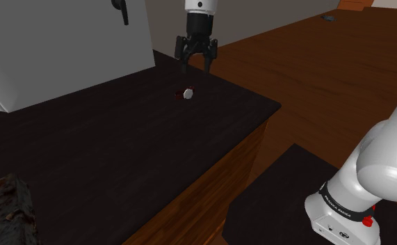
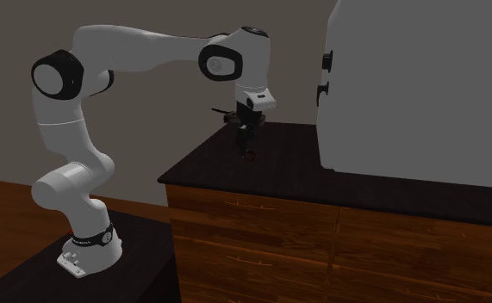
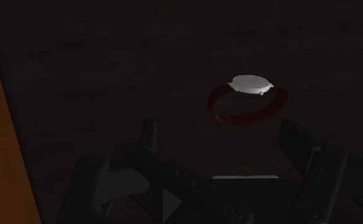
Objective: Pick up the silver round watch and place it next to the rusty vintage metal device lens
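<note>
A dark-topped counter [image 1: 120,153] with wooden drawer fronts [image 2: 261,232] stands on a wood floor [image 1: 315,62]. On the counter's back part sits a big grey box-shaped appliance [image 1: 65,49] with black handles [image 2: 326,77]. The white Franka arm [image 2: 132,47] rises from its black stand [image 1: 280,195] beside the counter's end and reaches over the counter top. At the counter's end nearest the shoulder camera lies the rusty metal device [image 1: 5,209], dark and mottled, cut off by the picture's edge.

The black gripper [image 1: 197,68] hangs pointing down above the counter, close to the edge that faces the floor and near the appliance's corner. Its two fingers [image 3: 149,137] stand well apart and have hold of nothing.

The watch [image 1: 188,92] lies on the counter top just under the gripper, untouched by it and well apart from the rusty device. In the wrist view its round silver case [image 3: 250,83] sits on a dark red strap [image 3: 237,118] closed in a loop, lying ahead of the fingertips and nearer one finger than the other.
</note>
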{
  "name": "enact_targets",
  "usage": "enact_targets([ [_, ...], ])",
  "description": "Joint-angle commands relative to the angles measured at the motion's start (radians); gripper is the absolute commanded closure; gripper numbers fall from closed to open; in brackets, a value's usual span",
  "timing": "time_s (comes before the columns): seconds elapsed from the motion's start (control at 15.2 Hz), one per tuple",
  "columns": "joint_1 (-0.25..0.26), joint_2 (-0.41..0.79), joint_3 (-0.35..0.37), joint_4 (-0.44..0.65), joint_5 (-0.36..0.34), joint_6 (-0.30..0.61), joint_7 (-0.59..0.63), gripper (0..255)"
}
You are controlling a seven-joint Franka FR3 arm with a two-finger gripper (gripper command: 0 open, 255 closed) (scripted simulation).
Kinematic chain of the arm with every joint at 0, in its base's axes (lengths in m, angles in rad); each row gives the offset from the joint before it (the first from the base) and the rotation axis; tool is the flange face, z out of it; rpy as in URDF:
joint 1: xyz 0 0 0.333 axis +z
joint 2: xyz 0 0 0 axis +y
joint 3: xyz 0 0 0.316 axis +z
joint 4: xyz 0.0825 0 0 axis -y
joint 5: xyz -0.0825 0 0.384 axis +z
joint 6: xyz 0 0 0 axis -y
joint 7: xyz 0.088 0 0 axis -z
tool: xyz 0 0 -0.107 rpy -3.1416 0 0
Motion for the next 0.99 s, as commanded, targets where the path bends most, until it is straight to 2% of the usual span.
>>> enact_targets([
  [0.0, 0.006, 0.018, 0.006, 0.001, 0.001, 0.021, 0.006, 0],
  [0.4, 0.014, 0.007, 0.013, -0.084, 0.005, 0.097, 0.001, 0],
  [0.86, 0.013, 0.008, 0.013, -0.084, 0.005, 0.097, 0.001, 0],
  [0.92, 0.013, 0.008, 0.013, -0.084, 0.005, 0.097, 0.001, 255],
])
